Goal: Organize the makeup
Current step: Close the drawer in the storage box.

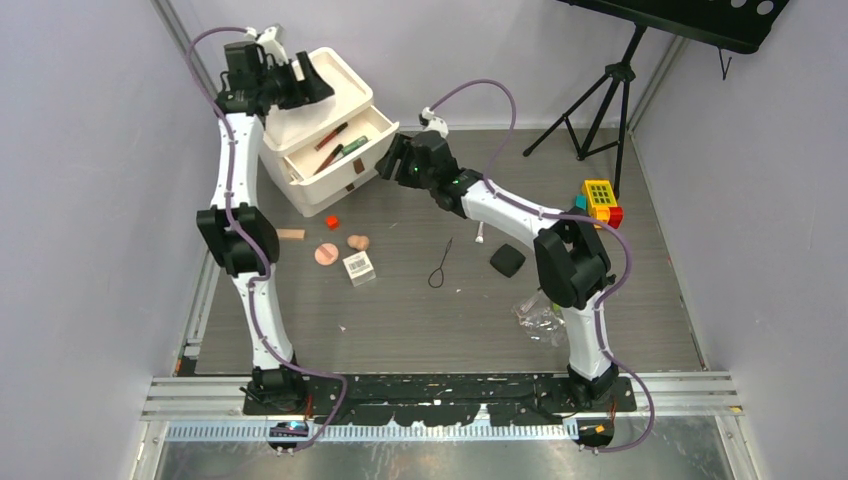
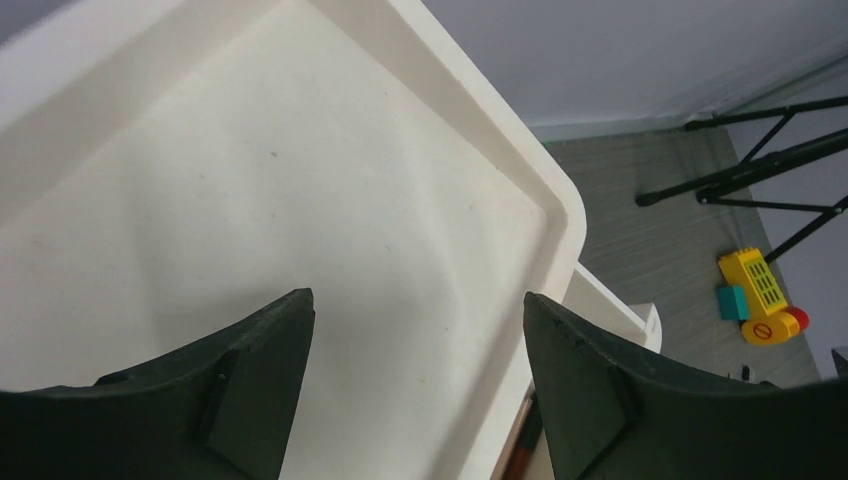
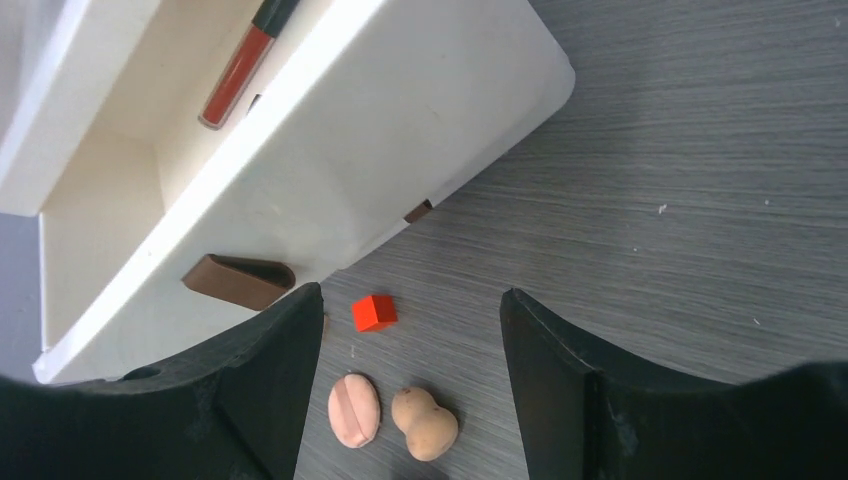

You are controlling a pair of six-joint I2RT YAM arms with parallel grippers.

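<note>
Drawer (image 3: pixel 400 120) stands pulled out to receive makeup: pencils (image 1: pixel 332 137) lie inside; sponges (image 3: pixel 424 424), barcoded box (image 1: pixel 359 266) and compact (image 1: pixel 507 260) wait on the table (image 1: pixel 420 330). Left gripper (image 2: pixel 418 300) over top tray (image 2: pixel 200 150), right gripper (image 3: pixel 410 295) beside drawer, both with jaws apart, empty.

Top camera looked steeply down on the table (image 1: pixel 430 330); left wrist camera sat close above the white organizer (image 2: pixel 300 180), right wrist camera close before its drawer (image 3: pixel 330 130), both shared overhead
</note>
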